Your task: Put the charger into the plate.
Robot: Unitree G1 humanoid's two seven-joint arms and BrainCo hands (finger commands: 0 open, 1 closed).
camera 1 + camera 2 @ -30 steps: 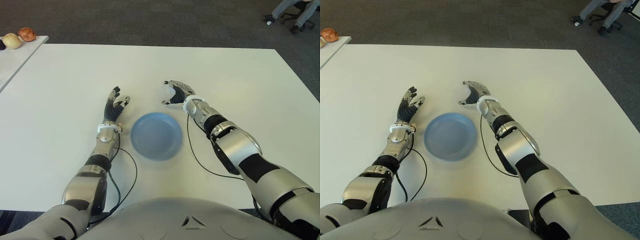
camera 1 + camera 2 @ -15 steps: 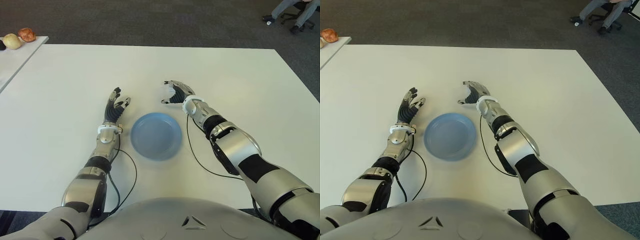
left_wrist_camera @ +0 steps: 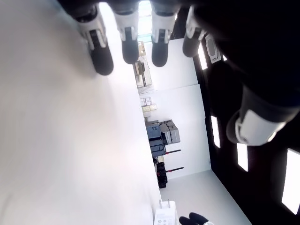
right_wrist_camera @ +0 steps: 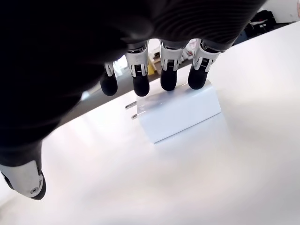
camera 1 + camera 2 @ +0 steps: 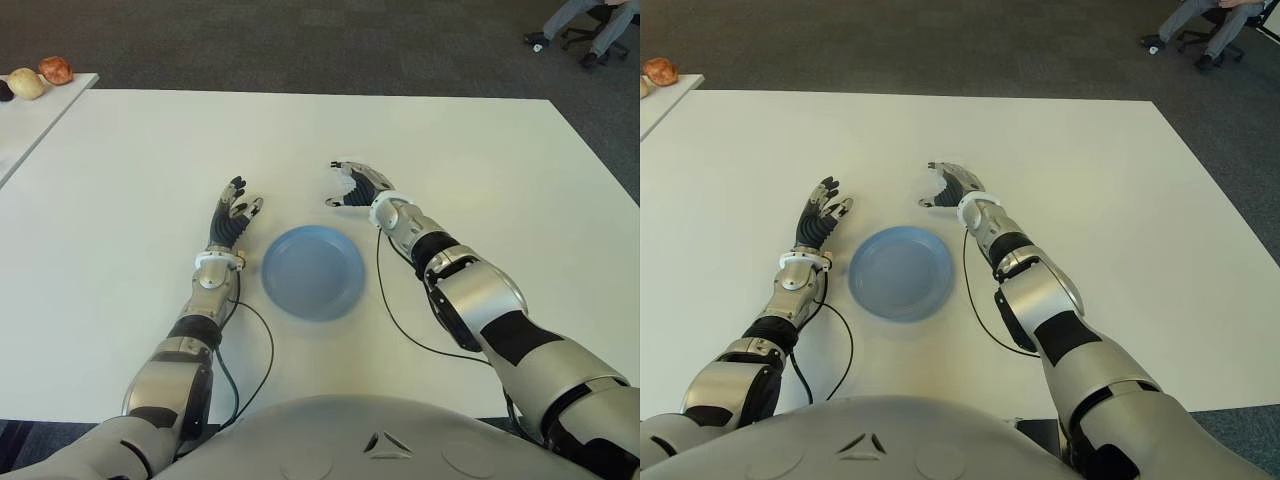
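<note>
The charger (image 4: 180, 112), a white block with two metal prongs, lies on the white table (image 5: 500, 160) just beyond the far right rim of the blue plate (image 5: 312, 272). My right hand (image 5: 337, 185) arches over it. Four fingertips (image 4: 140, 86) sit along the charger's far top edge, while the thumb (image 4: 26, 180) stays off it on the near side, so nothing is clamped. My left hand (image 5: 232, 212) shows left of the plate with fingers stretched out and holding nothing. The left wrist view catches the charger (image 3: 165, 216) far off.
Thin black cables (image 5: 262, 345) trail from both wrists across the table near the plate. A second table (image 5: 40, 95) at the far left carries pieces of fruit (image 5: 40, 72). A person's legs and an office chair (image 5: 580, 20) are at the far right on the dark carpet.
My right hand has shifted very slightly to the right over the charger. The left hand and plate have stayed put.
</note>
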